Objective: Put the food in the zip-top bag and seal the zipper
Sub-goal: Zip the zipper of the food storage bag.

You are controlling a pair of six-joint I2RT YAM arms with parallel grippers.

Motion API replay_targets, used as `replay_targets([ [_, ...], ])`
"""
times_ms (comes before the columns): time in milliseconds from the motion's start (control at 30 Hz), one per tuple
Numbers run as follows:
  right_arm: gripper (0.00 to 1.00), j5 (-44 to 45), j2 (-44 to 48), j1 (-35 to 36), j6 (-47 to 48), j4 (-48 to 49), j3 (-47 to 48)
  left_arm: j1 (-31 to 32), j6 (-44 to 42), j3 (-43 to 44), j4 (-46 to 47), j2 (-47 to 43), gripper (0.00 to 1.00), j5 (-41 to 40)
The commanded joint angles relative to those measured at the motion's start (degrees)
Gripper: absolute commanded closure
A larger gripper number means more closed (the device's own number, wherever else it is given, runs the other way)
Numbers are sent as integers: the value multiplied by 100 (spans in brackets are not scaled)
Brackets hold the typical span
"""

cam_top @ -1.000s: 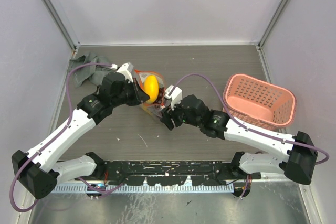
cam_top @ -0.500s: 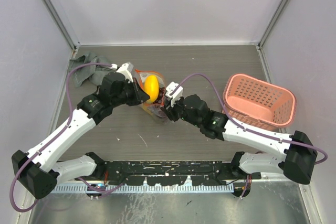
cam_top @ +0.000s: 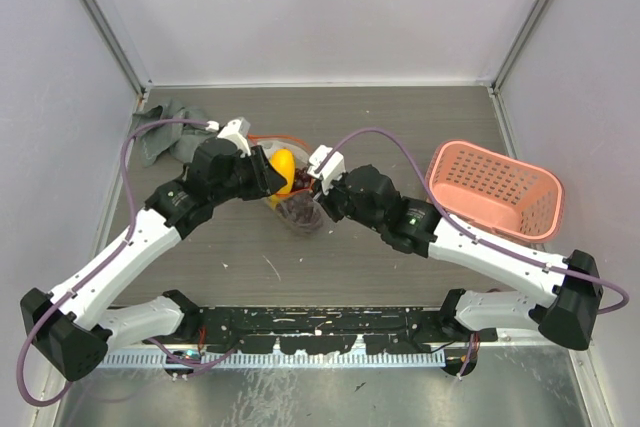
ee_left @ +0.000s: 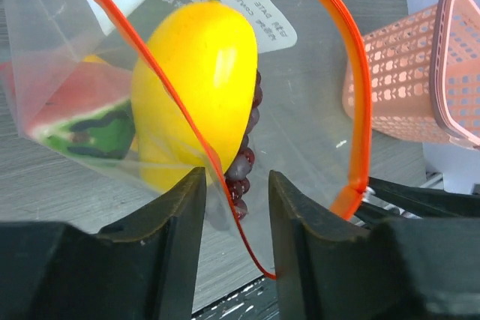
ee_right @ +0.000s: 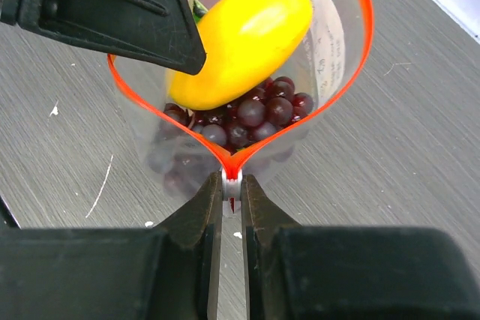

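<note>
- The left arm reached from its base at the near left corner up and inward, elbow bent, so the left gripper (cam_top: 268,175) met the zip-top bag (cam_top: 292,197) from the left.
- Its jaws stood spread; the bag's near lip ran through the gap, and neither finger visibly pressed it.
- The right arm stretched from the near right corner across to the middle, with the right gripper (ee_right: 232,185) at the bag's right end.
- Its jaws were pressed almost together, pinching the zipper (ee_right: 234,164) at the end where the two orange strips met.
- The bag lay mid-table (cam_top: 400,117) with its mouth gaping; inside were a yellow piece (ee_right: 244,39), dark grapes (ee_right: 251,114) and a watermelon slice (ee_left: 75,103).
- A pink basket (cam_top: 495,192) sat at the right, well apart, and a grey cloth (cam_top: 165,139) lay at the far left.
</note>
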State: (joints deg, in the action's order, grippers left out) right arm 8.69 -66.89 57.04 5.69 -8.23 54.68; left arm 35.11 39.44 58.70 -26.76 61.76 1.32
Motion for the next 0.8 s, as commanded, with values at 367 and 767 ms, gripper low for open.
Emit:
replay_targets([
  [367,99,-57,-110,12,513,-829,1039,-593,-636,677,-742,-314,50,-1624],
  [767,99,-156,-210,12,665,-1008,1271,-803,-720,1097,-693,276,57,-1340],
])
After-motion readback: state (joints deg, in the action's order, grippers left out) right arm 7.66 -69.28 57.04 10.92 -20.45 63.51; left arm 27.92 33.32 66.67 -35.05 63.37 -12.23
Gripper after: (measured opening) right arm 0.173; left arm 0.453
